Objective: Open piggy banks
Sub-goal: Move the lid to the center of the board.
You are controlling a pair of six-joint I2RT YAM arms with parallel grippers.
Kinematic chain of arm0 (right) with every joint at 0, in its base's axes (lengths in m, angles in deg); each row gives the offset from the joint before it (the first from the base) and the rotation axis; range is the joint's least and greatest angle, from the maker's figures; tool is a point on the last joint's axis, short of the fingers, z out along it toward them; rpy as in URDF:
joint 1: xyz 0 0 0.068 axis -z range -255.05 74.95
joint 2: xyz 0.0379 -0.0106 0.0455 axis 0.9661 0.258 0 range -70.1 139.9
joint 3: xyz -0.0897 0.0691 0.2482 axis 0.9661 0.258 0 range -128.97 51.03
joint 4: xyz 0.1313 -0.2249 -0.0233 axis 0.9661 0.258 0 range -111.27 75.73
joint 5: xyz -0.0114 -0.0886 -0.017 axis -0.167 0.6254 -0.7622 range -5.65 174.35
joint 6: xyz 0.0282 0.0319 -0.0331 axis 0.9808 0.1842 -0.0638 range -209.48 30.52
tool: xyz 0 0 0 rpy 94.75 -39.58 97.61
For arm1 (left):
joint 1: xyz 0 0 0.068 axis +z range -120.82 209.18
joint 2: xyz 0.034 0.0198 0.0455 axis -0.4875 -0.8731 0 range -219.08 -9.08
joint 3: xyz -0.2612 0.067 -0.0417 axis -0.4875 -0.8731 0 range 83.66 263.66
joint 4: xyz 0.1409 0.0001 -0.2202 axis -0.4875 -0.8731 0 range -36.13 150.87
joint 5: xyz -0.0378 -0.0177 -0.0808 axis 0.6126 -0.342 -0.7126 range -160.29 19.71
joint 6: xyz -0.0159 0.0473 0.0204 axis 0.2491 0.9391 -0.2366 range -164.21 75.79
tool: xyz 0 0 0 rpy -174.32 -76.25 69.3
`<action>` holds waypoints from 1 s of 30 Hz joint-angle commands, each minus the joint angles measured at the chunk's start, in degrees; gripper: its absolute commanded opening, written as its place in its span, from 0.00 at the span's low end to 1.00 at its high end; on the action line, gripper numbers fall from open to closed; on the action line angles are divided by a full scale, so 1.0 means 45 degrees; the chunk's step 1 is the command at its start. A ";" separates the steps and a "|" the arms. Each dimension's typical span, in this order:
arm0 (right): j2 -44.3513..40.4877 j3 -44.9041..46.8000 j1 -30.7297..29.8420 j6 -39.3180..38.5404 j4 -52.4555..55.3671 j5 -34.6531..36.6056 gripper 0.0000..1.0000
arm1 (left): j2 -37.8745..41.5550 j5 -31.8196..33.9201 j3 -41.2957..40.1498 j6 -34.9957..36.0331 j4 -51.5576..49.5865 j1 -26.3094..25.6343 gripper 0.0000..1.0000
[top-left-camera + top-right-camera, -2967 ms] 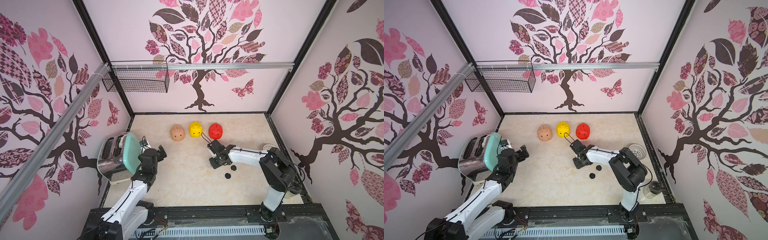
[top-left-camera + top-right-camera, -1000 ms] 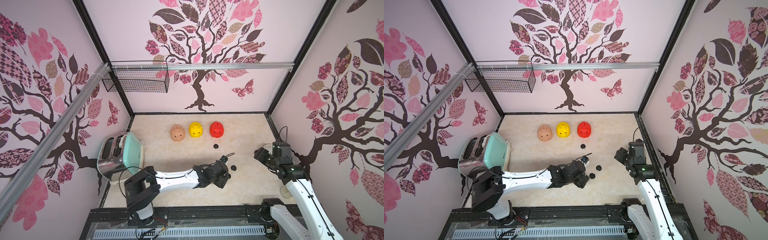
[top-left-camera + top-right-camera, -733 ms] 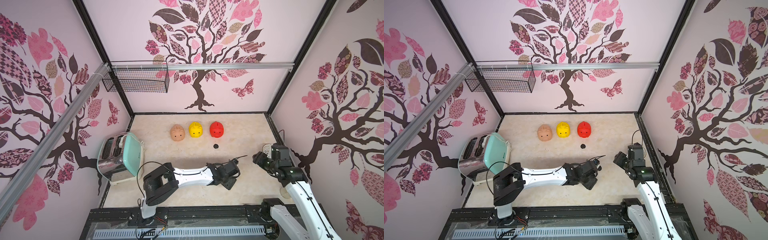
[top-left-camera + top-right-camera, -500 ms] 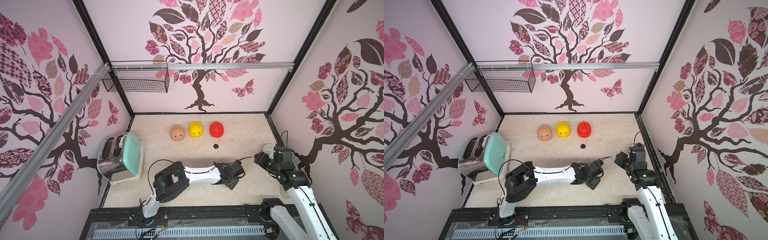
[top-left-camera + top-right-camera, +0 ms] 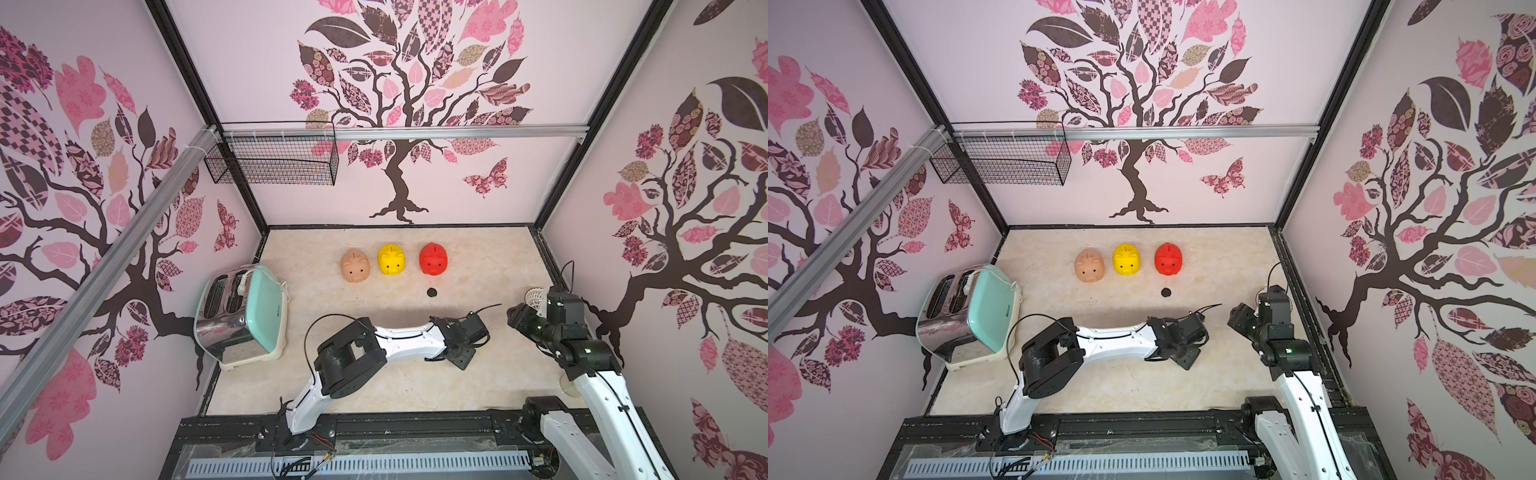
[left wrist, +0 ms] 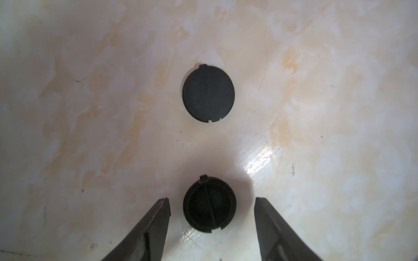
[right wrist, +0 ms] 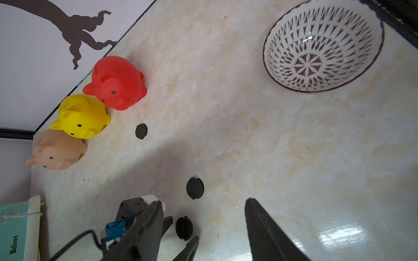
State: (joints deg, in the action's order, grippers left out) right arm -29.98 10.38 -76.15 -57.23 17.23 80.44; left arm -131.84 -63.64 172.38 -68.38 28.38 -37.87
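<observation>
Three piggy banks stand upright in a row at the back: peach (image 5: 355,266), yellow (image 5: 390,259), red (image 5: 433,259); the right wrist view shows them too, red (image 7: 116,82) nearest the wall. Three black plugs lie loose on the table (image 7: 294,158): one before the red pig (image 5: 432,292), one mid-table (image 6: 208,93), one (image 6: 209,204) between the fingers of my left gripper (image 6: 212,200). Those jaws are open, with a gap on each side of the plug. My right gripper (image 7: 203,201) hangs open and empty at the right.
A mint-green toaster (image 5: 243,316) stands at the left edge. A patterned white bowl (image 7: 323,45) sits by the right wall, behind my right arm. A wire basket (image 5: 272,160) hangs on the back-left wall. The left arm lies stretched across the table's front half.
The left arm has swung from the toaster across to the right and lowered over a loose plug, its jaws narrowing. The right arm has withdrawn from mid-table to the right wall.
</observation>
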 commanded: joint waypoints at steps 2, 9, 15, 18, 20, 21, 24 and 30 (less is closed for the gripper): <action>-0.0156 0.0042 0.0011 -0.0176 0.0037 -0.0073 0.63 | -0.0403 -0.0251 0.0321 -0.0100 -0.0378 0.0115 0.63; -0.0229 0.0084 0.0001 -0.0186 -0.0003 -0.0127 0.62 | -0.0727 -0.0190 0.0719 -0.0024 -0.0906 0.0134 0.57; -0.0300 0.0103 0.0011 -0.0179 -0.0043 -0.0168 0.62 | -0.0669 0.0123 0.0790 0.0018 -0.1486 -0.0031 0.50; -0.0307 0.0104 0.0011 -0.0190 -0.0046 -0.0184 0.62 | -0.0577 0.0321 0.0756 -0.0054 -0.1619 -0.0081 0.48; -0.0302 0.0123 0.0011 -0.0213 -0.0077 -0.0169 0.62 | -0.0424 0.0532 0.0596 -0.0135 -0.1597 -0.0072 0.47; -0.0302 0.0125 0.0001 -0.0221 -0.0096 -0.0193 0.62 | -0.0318 0.0678 0.0417 -0.0167 -0.1468 -0.0047 0.47; -0.0286 0.0164 0.0011 -0.0276 -0.0168 -0.0268 0.62 | 0.0053 0.0504 -0.0246 -0.0321 -0.0985 0.0326 0.44; -0.0139 0.0204 0.0011 -0.0371 -0.0255 -0.0536 0.62 | 0.0729 0.0183 -0.1389 -0.0325 -0.0039 0.1448 0.42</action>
State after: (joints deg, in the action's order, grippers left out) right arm -30.68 10.84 -76.15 -58.04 16.27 78.91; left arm -129.17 -62.08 168.27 -69.47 27.73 -33.83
